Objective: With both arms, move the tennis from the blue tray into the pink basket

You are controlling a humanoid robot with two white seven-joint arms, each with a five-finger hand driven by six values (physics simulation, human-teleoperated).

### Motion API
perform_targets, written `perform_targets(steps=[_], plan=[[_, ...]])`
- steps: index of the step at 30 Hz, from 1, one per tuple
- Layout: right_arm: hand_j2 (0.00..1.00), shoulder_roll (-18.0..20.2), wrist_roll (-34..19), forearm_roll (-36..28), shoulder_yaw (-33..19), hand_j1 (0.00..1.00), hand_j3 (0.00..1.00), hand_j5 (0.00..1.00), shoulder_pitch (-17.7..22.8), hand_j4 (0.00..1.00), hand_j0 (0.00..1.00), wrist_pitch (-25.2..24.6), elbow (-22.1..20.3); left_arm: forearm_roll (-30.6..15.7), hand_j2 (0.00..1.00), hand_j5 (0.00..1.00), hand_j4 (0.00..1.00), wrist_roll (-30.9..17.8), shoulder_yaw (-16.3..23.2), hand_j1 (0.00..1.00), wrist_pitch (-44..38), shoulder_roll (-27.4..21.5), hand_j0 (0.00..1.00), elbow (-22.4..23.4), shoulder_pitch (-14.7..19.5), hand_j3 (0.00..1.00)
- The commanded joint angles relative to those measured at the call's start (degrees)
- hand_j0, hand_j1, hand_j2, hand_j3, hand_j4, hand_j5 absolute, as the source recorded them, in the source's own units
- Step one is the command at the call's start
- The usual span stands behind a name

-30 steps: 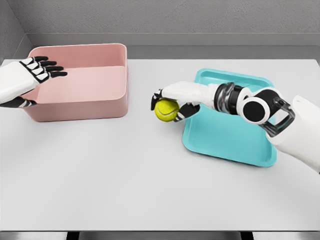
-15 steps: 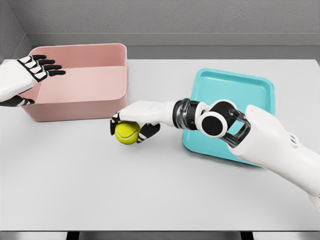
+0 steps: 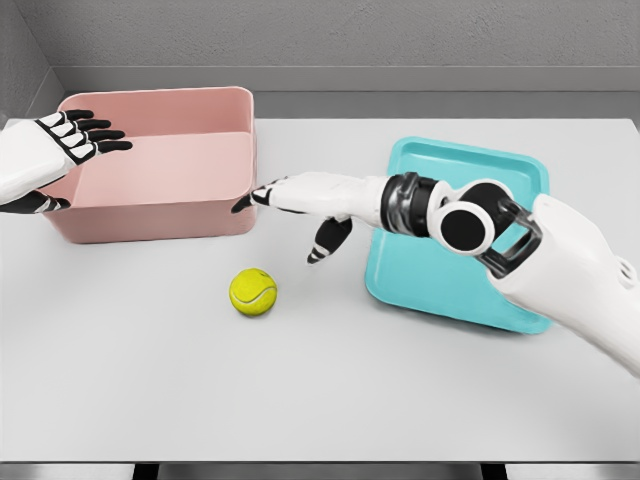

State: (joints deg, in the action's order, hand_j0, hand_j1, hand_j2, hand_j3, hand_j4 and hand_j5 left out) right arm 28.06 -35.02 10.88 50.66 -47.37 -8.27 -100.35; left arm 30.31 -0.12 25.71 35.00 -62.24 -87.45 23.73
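A yellow-green tennis ball (image 3: 253,291) lies on the white table, in front of the pink basket (image 3: 160,206) and left of the blue tray (image 3: 430,275). My right hand (image 3: 300,205) hovers just above and right of the ball, open, fingers spread, holding nothing. Its arm reaches in across the tray. My left hand (image 3: 70,145) is open over the basket's left rim, fingers stretched toward the right.
The table's front edge (image 3: 320,462) runs along the bottom. A grey wall stands behind the table.
The right hand carried the ball leftward off the tray, let it go on the table, then rose and opened. The left hand stayed put.
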Motion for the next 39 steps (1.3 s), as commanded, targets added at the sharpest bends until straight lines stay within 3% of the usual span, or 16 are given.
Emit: perform_targets(steps=[1, 5, 7, 12, 13, 20, 27, 29, 34, 39], plan=[[1.00, 5.51, 0.02, 0.01, -6.54, 1.00, 1.00, 1.00, 0.09, 1.00, 1.00, 2.99, -0.11, -0.34, 1.00, 1.00, 1.00, 0.04, -0.04, 1.00, 0.00, -0.08, 1.00, 0.00, 0.00, 1.00], [1.00, 15.79, 0.02, -0.25, -18.75, 1.00, 1.00, 1.00, 5.09, 1.00, 1.00, 5.89, -0.02, -0.43, 1.00, 1.00, 1.00, 0.04, 0.48, 1.00, 0.00, -0.34, 1.00, -1.14, 0.00, 1.00], [1.00, 19.75, 0.02, -0.25, -25.78, 1.00, 1.00, 1.00, 10.37, 1.00, 1.00, 8.53, 0.24, -0.43, 1.00, 1.00, 1.00, 0.04, 0.75, 1.00, 0.00, -0.34, 1.00, -2.37, -0.18, 1.00], [1.00, 22.82, 0.02, -0.34, -41.69, 1.00, 1.00, 1.00, 23.91, 1.00, 1.00, 15.82, 0.94, 1.32, 1.00, 1.00, 1.00, -0.05, 1.01, 1.00, 0.00, -0.17, 1.00, -10.28, -3.60, 1.00], [1.00, 22.91, 0.02, -0.34, -42.75, 1.00, 1.00, 1.00, 24.61, 1.00, 1.00, 17.06, 1.12, 2.38, 1.00, 1.00, 1.00, -0.05, 1.01, 1.00, 0.00, -0.08, 1.00, -11.95, -4.39, 1.00], [1.00, 22.56, 0.02, -0.51, -42.22, 1.00, 1.00, 1.00, 26.28, 1.00, 1.00, 17.93, 0.51, 2.56, 1.00, 1.00, 1.00, -1.46, 2.95, 1.00, 0.00, 2.73, 1.00, -13.53, -4.66, 1.00], [1.00, 21.77, 0.02, -0.43, -40.56, 1.00, 1.00, 1.00, 25.93, 1.00, 1.00, 18.02, -0.11, 2.64, 1.00, 1.00, 1.00, -1.55, 8.22, 1.00, 0.00, 5.81, 1.00, -13.71, -3.60, 1.00], [1.00, 21.86, 0.02, -0.43, -40.38, 1.00, 1.00, 1.00, 25.67, 1.00, 1.00, 17.50, 0.07, 3.26, 1.00, 1.00, 1.00, -3.57, 9.89, 1.00, 0.00, 7.39, 1.00, -13.71, -3.08, 1.00], [1.00, 22.47, 0.02, -0.34, -40.64, 1.00, 1.00, 1.00, 25.67, 1.00, 1.00, 17.41, -0.02, 5.98, 1.00, 1.00, 1.00, -3.92, 18.24, 1.00, 0.00, 9.76, 1.00, -13.71, 2.81, 1.00], [1.00, 22.21, 0.02, -0.43, -40.73, 1.00, 1.00, 1.00, 25.67, 1.00, 1.00, 17.41, 0.07, 8.44, 1.00, 1.00, 1.00, -5.77, 22.28, 1.00, 0.00, 10.47, 1.00, -13.62, 7.29, 1.00]])
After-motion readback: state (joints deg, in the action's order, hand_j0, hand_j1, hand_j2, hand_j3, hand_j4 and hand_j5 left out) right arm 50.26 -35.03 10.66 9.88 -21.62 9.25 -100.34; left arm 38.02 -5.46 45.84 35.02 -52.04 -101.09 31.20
